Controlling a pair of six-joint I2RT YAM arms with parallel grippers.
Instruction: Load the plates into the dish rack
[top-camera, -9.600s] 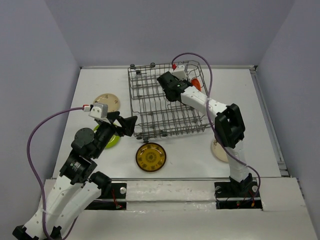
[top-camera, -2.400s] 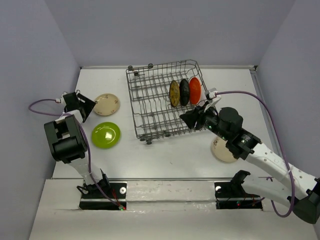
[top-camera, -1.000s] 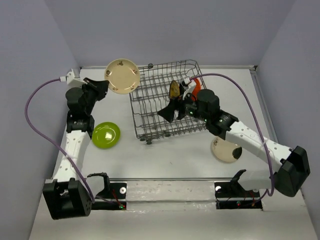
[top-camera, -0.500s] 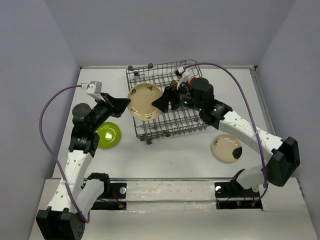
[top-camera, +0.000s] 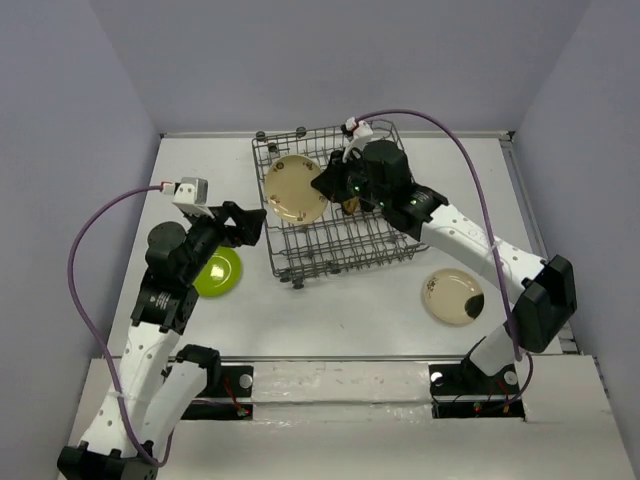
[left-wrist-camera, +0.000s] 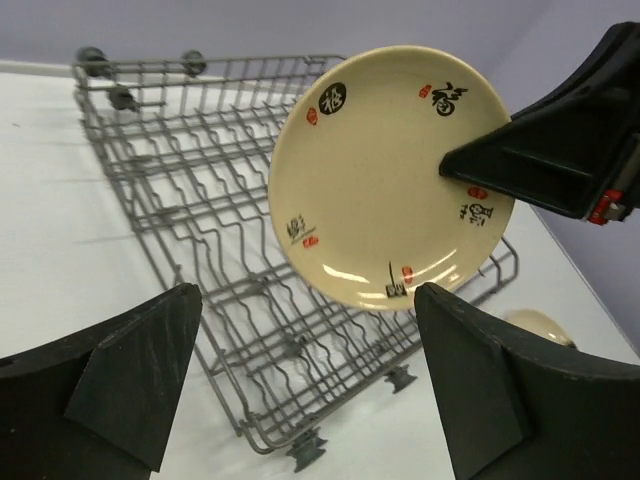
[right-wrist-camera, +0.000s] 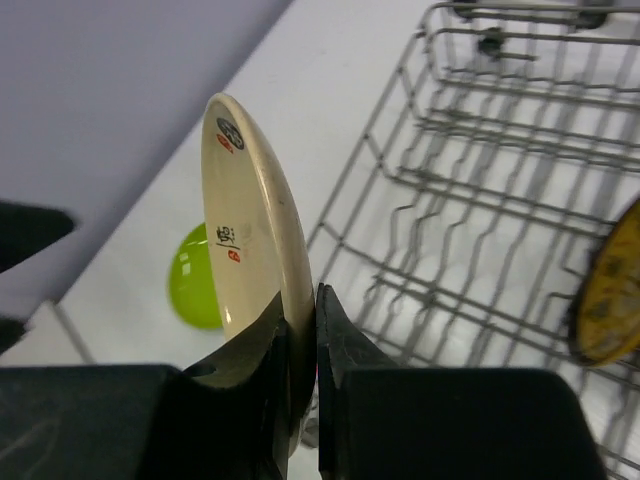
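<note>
Near rows of the dish rack (top-camera: 340, 245) stand free (patterned plate (right-wrist-camera: 605, 300) fills one beyond).

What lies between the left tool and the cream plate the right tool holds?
Only open air; the top view shows the left tool beside the plate.

Four plates (top-camera: 296, 189) in view, one dish rack (top-camera: 340, 246).
</note>
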